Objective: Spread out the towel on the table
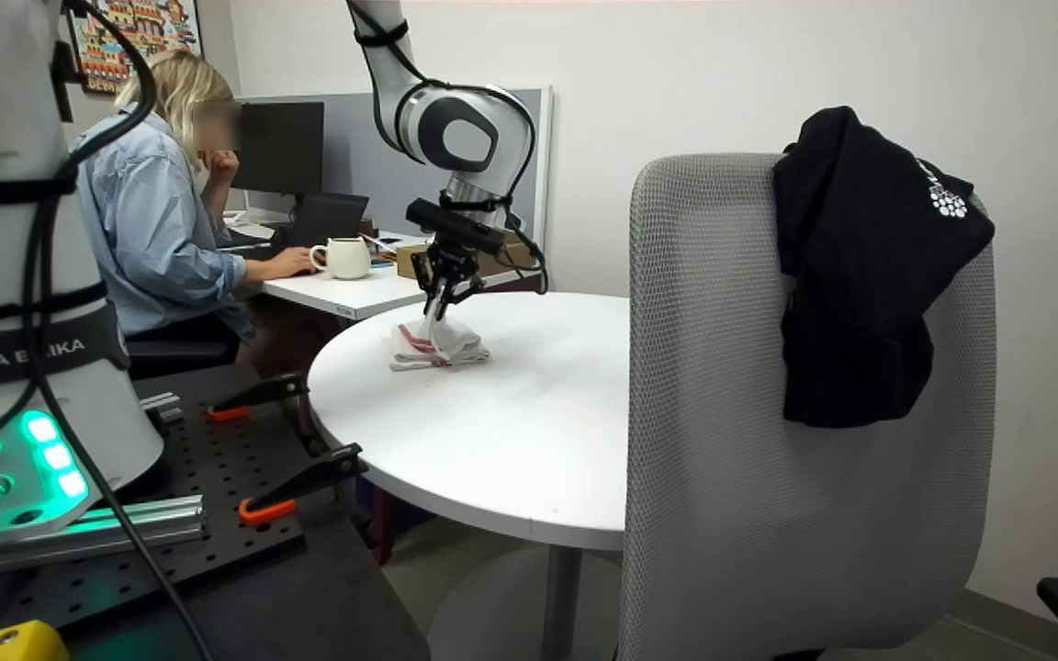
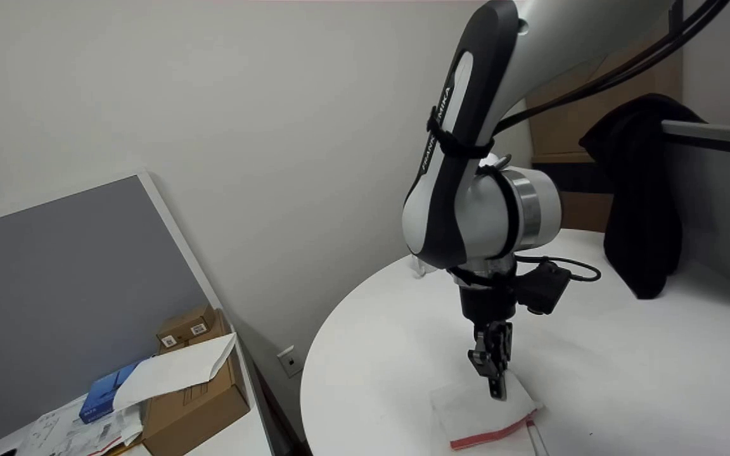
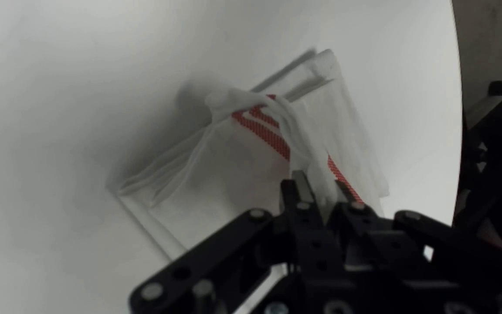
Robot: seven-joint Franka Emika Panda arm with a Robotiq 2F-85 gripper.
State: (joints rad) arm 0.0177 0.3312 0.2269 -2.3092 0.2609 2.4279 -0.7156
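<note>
The towel [image 1: 467, 349] is a white cloth with red stripes, lying folded in a small stack on the round white table [image 1: 511, 441]. It also shows in an exterior view [image 2: 473, 415], where its lower part is cut off by the frame edge. In the wrist view the towel [image 3: 220, 179] has a bunched upper layer pulled up into a ridge. My gripper [image 3: 321, 182] is shut on that ridge, with cloth pinched between the fingertips. The gripper points down at the towel in both exterior views [image 1: 438, 308] [image 2: 497, 389]. The lower folds rest on the table.
A grey chair [image 1: 713, 386] with a black garment [image 1: 860, 275] stands against the table. A desk with a white mug [image 1: 347, 258] and a cardboard box [image 2: 206, 405] is beside the table. A person [image 1: 152, 202] sits at the desk. The table edge [image 3: 458, 109] is near the towel.
</note>
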